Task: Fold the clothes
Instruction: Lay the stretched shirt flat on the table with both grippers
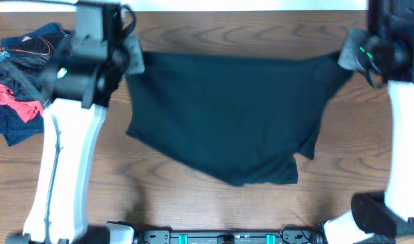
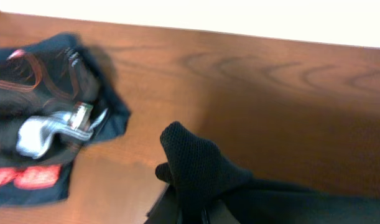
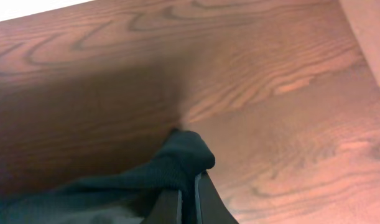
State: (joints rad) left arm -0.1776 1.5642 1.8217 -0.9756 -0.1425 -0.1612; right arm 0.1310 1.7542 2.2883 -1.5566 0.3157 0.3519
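Closest in on my left wrist view, my left claw (image 2: 188, 210) is pressed together with a bunch of black mesh-textured cloth sticking up from between the fingers. That cloth is a corner of the black T-shirt (image 2: 199, 165). Just past it lies bare wooden table (image 2: 270, 93), and farther off to the side sits the pile of other garments (image 2: 43, 124): black fabric with thin orange-red lines, a pale grey patch and a crumpled red cloth.

On my right wrist view the right claw (image 3: 181, 205) is also closed tight, pinching another corner of the same shirt (image 3: 180, 158), which humps up over the fingertips. Beyond it there is only wood grain.

From overhead, the black T-shirt (image 1: 227, 115) hangs spread between my two arms. Its upper edge is stretched fairly straight from the left claw (image 1: 134, 57) to the right claw (image 1: 347, 57), along the far side of the table (image 1: 261, 30). The lower part sags in an uneven curve toward the near edge, one corner folded at lower right. The pile (image 1: 20, 85) — red, navy and black pieces — lies at the table's left end, apart from the shirt, beside my left arm.
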